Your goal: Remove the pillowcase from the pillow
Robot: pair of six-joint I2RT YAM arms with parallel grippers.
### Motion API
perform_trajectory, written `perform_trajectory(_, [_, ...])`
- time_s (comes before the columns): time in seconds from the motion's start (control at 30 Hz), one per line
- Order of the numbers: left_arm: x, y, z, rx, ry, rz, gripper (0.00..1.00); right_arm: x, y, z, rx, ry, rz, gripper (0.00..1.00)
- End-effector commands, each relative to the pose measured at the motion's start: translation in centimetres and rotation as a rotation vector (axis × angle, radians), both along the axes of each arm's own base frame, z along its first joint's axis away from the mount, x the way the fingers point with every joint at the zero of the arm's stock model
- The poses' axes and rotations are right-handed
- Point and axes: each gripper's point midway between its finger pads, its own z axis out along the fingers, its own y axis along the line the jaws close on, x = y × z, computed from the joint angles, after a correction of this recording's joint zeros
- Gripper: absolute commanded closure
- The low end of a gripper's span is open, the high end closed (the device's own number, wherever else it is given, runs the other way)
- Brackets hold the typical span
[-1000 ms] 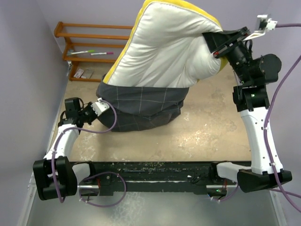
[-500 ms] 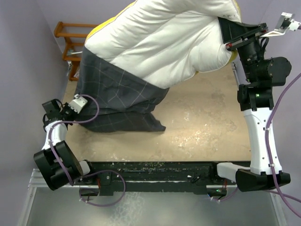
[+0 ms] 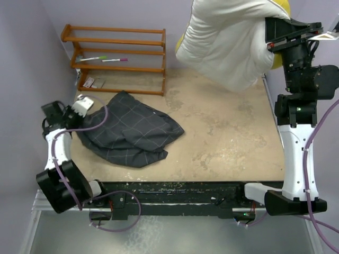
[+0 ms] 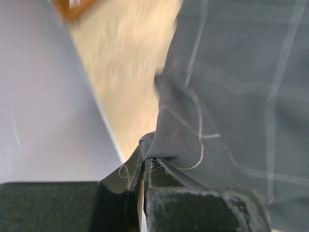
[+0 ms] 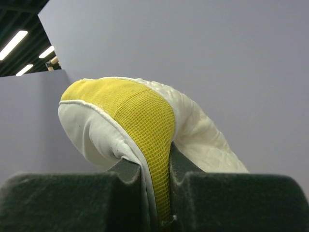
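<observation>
Off it comes! Half a second ago the pillowcase [image 3: 127, 135] still hung around the lower end of the pillow [image 3: 228, 42]; now the two are fully apart. The dark checked cloth has dropped to the table [image 3: 233, 143] and lies crumpled in a loose heap on the left half, closer to the left edge than the centre, with its folds running toward the near edge. The left arm has swung back toward that left edge, and the left gripper [image 4: 144, 166] has its jaws pressed together on a small tuck of the cloth's hem. The left wrist view shows the grey fabric bunched right between the fingers [image 4: 166, 181] and spreading away to the right.

Over on the other side, the pillow is up in the air above the far right corner of the table, bare and cream-white, its quilted face turned toward the arms. The right gripper [image 5: 159, 179] is pinching it by the yellow mesh band along its edge. That band runs straight down into the narrow slot between the two pads [image 5: 72, 193], and the white stuffing bulges out above them.

At the far left corner stands a wooden rack [image 3: 119, 53] with two markers [image 3: 103, 59] lying on a shelf, with the cloth's far corner reaching right up to its front rail.
</observation>
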Motion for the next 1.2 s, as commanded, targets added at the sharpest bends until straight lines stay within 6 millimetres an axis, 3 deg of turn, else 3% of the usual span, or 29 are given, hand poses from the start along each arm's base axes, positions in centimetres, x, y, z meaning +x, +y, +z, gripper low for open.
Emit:
perform_trajectory(0.0, [3.9, -11.2, 9.0, -0.109, -0.173, -0.223, 1.0, -3.0, 0.4, 2.6, 0.026, -0.122, 0.04, 1.0])
perform_trajectory(0.2, [8.3, -25.0, 17.3, -0.298, -0.184, -0.387, 0.98, -1.4, 3.1, 1.3, -0.011, -0.012, 0.064, 1.0])
perform_trajectory(0.23, [8.9, -26.2, 19.1, -0.326, -0.189, -0.401, 0.8, -1.3, 4.1, 1.3, -0.017, 0.004, 0.079, 1.0])
perform_trajectory(0.3, [9.8, -27.3, 22.6, -0.369, -0.206, -0.42, 0.19, -1.6, 5.0, 1.7, -0.017, 0.018, 0.104, 1.0])
perform_trajectory(0.33, [10.3, -27.1, 24.0, -0.365, -0.222, -0.406, 0.04, -2.0, 5.4, 2.0, -0.011, 0.022, 0.118, 1.0])
perform_trajectory(0.37, [10.8, -26.5, 25.6, -0.349, -0.254, -0.387, 0.0, -2.3, 5.8, 2.2, -0.005, 0.028, 0.134, 1.0])
perform_trajectory(0.43, [11.2, -23.7, 28.0, -0.35, -0.308, -0.347, 0.01, -3.3, 6.5, 2.7, 0.009, 0.025, 0.174, 1.0])
perform_trajectory(0.5, [11.4, -19.6, 29.0, -0.368, -0.345, -0.27, 0.01, -4.3, 7.1, 3.3, 0.031, 0.018, 0.212, 1.0])
perform_trajectory(0.63, [10.7, -10.7, 26.8, -0.216, -0.382, -0.079, 0.01, -5.6, 9.4, 4.1, 0.072, 0.037, 0.356, 1.0])
perform_trajectory(0.73, [8.5, -6.9, 24.8, -0.185, -0.363, -0.018, 0.01, -6.8, 11.4, 4.6, 0.103, 0.036, 0.448, 1.0])
perform_trajectory(0.87, [6.3, -5.6, 23.3, -0.221, -0.319, 0.016, 0.01, -7.4, 12.8, 5.1, 0.172, 0.059, 0.541, 1.0])
perform_trajectory(0.97, [5.4, -5.3, 23.3, -0.26, -0.315, 0.031, 0.01, -5.7, 13.3, 3.9, 0.229, 0.16, 0.557, 1.0])
perform_trajectory(1.07, [4.7, -5.8, 23.2, -0.3, -0.306, 0.035, 0.01, -2.6, 13.8, -0.2, 0.213, 0.316, 0.476, 1.0])
perform_trajectory(1.17, [3.9, -6.6, 21.9, -0.327, -0.284, 0.023, 0.01, 2.8, 11.0, -6.8, 0.197, 0.48, 0.272, 1.0])
